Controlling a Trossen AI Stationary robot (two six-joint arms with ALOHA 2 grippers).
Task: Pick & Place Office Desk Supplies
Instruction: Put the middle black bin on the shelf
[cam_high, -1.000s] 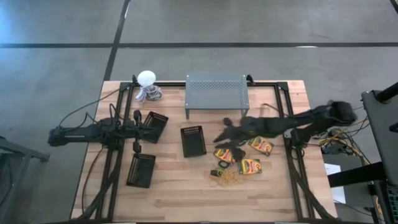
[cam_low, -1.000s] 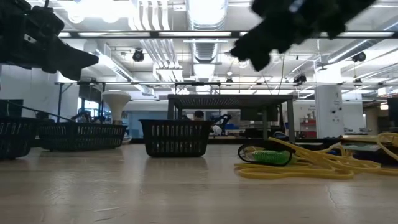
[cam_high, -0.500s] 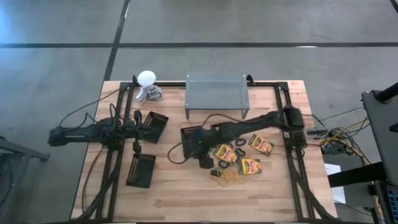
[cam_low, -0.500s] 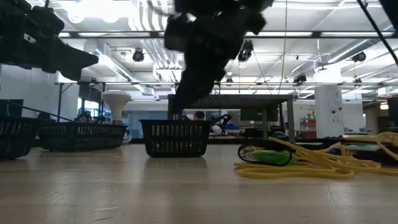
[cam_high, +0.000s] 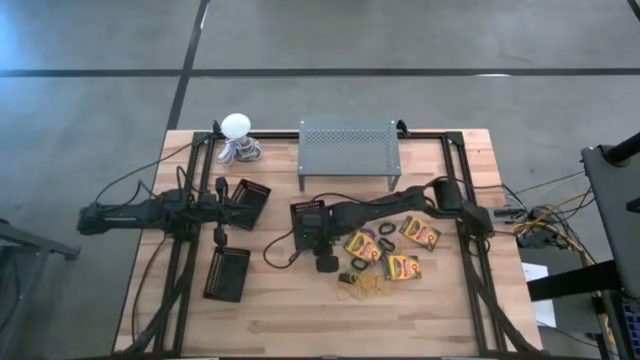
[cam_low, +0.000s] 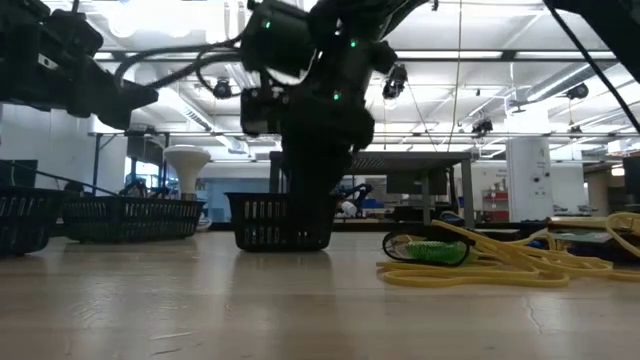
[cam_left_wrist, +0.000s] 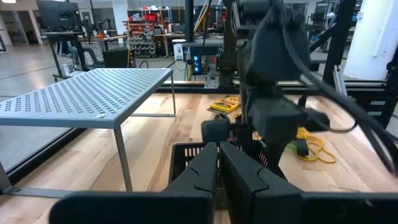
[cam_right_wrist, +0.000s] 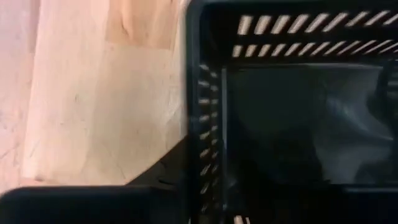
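Three yellow-and-green crayon boxes (cam_high: 362, 247) (cam_high: 419, 233) (cam_high: 402, 267) lie flat on the table right of centre. Small dark elastic rings (cam_high: 387, 238) lie among them. A green ring (cam_low: 435, 252) and the yellow rubber bands (cam_high: 365, 288) (cam_low: 500, 262) lie nearer the near edge. My right gripper (cam_high: 314, 224) reaches down into the middle black basket (cam_high: 300, 212) (cam_right_wrist: 211, 124); one finger shows in part. My left gripper (cam_left_wrist: 217, 163) is shut and empty, held still above the left basket (cam_high: 250, 203).
A third black basket (cam_high: 227, 274) sits near the left front. A grey perforated metal shelf (cam_high: 348, 150) stands at the far middle. A white ball-shaped object on a coiled grey base (cam_high: 236, 130) is at the far left. Bare wood lies along the near edge.
My right arm has swung from above the crayon boxes toward the table's left, to the middle basket, and has gone down into it. The crayon boxes, rings and rubber bands have stayed where they were.
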